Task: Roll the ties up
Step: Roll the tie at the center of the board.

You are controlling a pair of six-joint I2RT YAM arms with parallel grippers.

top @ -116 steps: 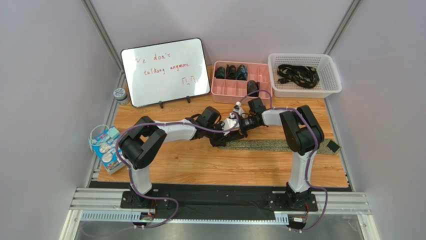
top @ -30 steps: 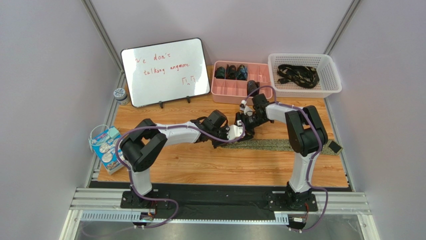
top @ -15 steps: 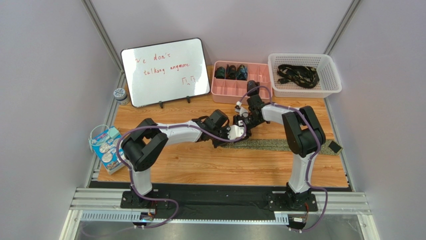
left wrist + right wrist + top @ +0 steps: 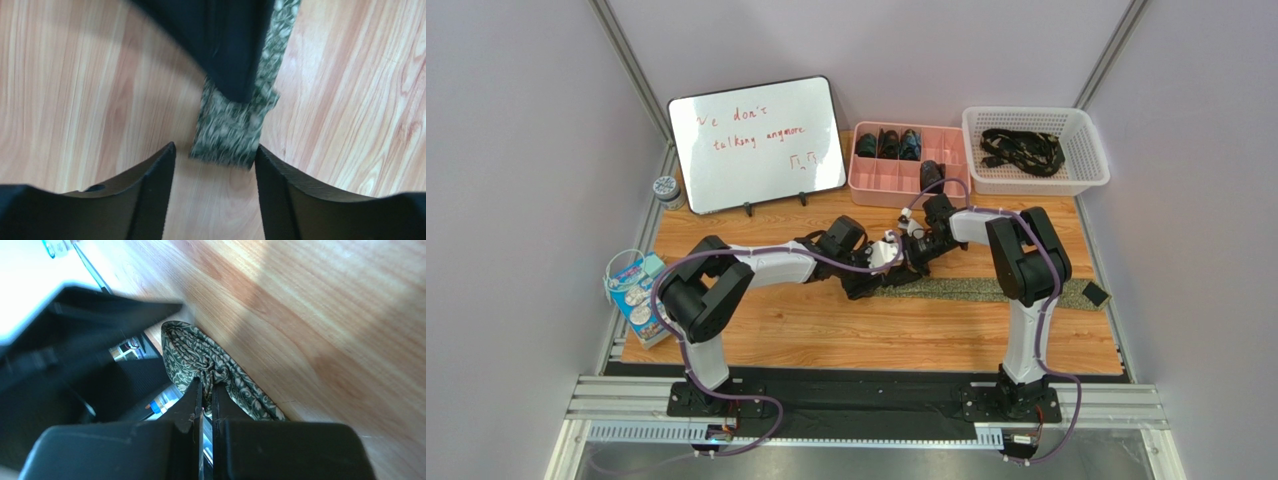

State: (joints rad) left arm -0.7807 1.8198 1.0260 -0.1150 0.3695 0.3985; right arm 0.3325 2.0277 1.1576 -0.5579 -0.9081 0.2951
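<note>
Olive-green speckled fabric necktie (image 4: 986, 290) lies flat across the middle of the wooden desk (image 4: 826, 335), from the centre to the right edge, and its left end sits between the spread, ungripping fingers of the left pincer (image 4: 215, 152). Just right of that, the right pincer (image 4: 206, 390) is pressed together on a puckered fold of the cloth, and a neat roll probably needs that fold turned tight and square. Bare wood lies toward the near edge, while the pink plastic divider tray (image 4: 881, 180) stands close by at the far edge.

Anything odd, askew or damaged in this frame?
Only the green tie: its end is puckered where the right gripper pinches it, rather than lying flat. Nothing looks spilled or damaged.
</note>
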